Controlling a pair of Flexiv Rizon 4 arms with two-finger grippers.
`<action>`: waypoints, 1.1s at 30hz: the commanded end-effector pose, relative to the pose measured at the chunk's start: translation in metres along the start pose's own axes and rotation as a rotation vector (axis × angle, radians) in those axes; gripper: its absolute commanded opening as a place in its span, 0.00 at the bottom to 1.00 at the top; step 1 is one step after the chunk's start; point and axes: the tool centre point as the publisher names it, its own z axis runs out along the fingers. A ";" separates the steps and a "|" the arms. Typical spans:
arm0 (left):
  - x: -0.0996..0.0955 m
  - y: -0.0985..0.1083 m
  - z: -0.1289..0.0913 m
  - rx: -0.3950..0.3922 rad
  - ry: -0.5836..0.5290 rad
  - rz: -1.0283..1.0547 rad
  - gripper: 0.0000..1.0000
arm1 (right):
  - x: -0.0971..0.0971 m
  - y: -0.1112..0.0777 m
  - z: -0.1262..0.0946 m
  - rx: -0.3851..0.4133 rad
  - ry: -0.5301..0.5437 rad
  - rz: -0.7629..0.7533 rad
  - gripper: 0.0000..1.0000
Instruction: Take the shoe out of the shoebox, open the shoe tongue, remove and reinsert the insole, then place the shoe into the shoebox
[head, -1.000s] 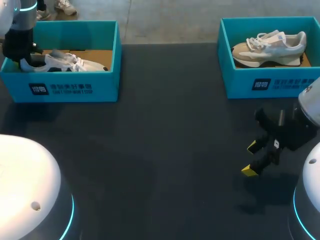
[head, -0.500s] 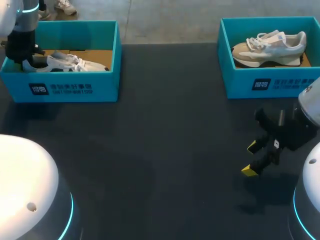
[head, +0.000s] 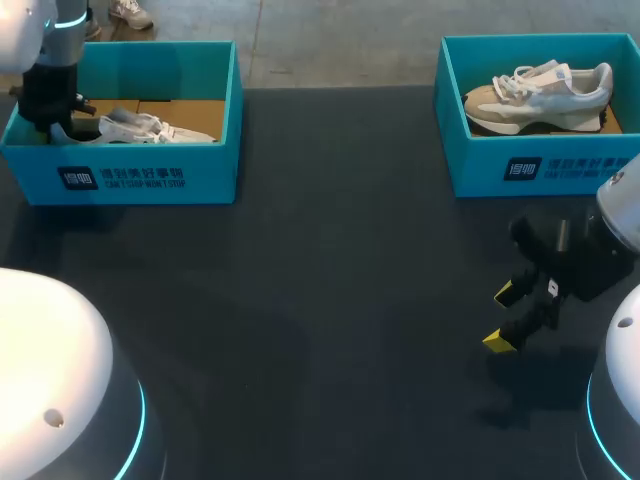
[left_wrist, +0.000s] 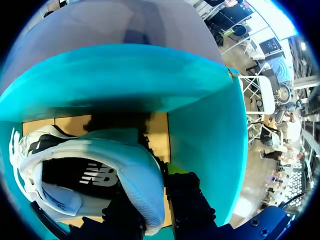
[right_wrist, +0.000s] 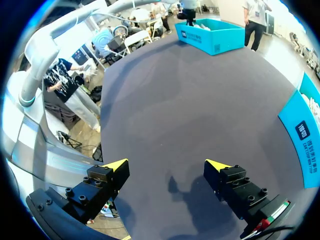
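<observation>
On the desk (head: 330, 300), the left shoebox (head: 140, 178) holds the shoe (head: 145, 127) lengthwise, toe toward the middle. Our left gripper (head: 55, 120) pinches its heel end, setting the shoe down. The right gripper (head: 500, 317) hangs spread open, well apart.

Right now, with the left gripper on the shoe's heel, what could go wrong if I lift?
1. The left gripper pinches only the heel of the shoe, so the shoe may swing toe-down or slip out.
2. The toe lies close to the shoebox wall and may catch it, dragging the shoebox along.
3. The right gripper hangs open far off, unable to steady anything.
</observation>
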 end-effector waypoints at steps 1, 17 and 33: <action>0.002 0.006 0.002 0.012 -0.010 0.001 0.00 | 0.001 -0.001 0.000 -0.001 -0.003 0.000 1.00; -0.001 0.001 0.000 -0.004 -0.041 0.010 0.54 | 0.001 -0.001 0.000 -0.001 -0.003 0.000 1.00; -0.003 0.003 -0.025 -0.036 -0.118 -0.008 0.91 | 0.001 -0.001 0.000 -0.001 -0.003 0.000 1.00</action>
